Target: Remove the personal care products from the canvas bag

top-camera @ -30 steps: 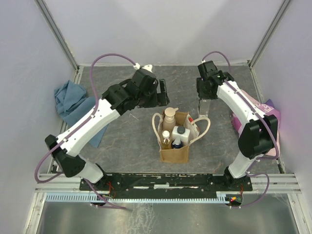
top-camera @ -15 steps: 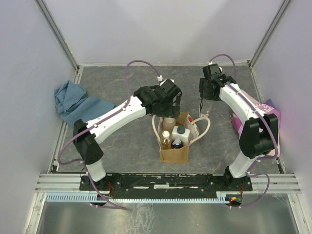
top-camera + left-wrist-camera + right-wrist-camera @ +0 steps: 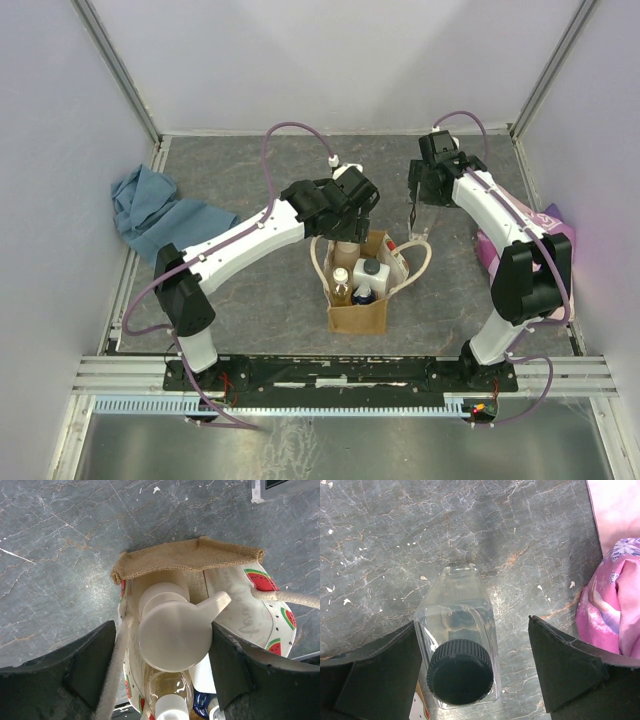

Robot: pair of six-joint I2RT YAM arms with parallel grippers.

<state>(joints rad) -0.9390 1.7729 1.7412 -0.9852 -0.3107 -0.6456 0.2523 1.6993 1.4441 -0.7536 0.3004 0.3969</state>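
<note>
The canvas bag (image 3: 358, 315) stands upright with 4 bottles inside: the beige bottle (image 3: 172, 635) at its far end, then the amber bottle (image 3: 342, 287), white bottle (image 3: 370, 272) and blue bottle (image 3: 363, 297). The left gripper (image 3: 162, 625) is spread wide around the beige bottle's pump. Just right of the bag, the clear bottle (image 3: 457, 625) stands on the table between the right gripper's (image 3: 472, 625) parted fingers.

Above the long black base plate (image 3: 340, 372), the left arm (image 3: 245, 238) and right arm (image 3: 497, 212) show white link shells between black joint housings, looping purple cables (image 3: 290, 126), and matte black wedge-shaped fingers (image 3: 75, 672).
</note>
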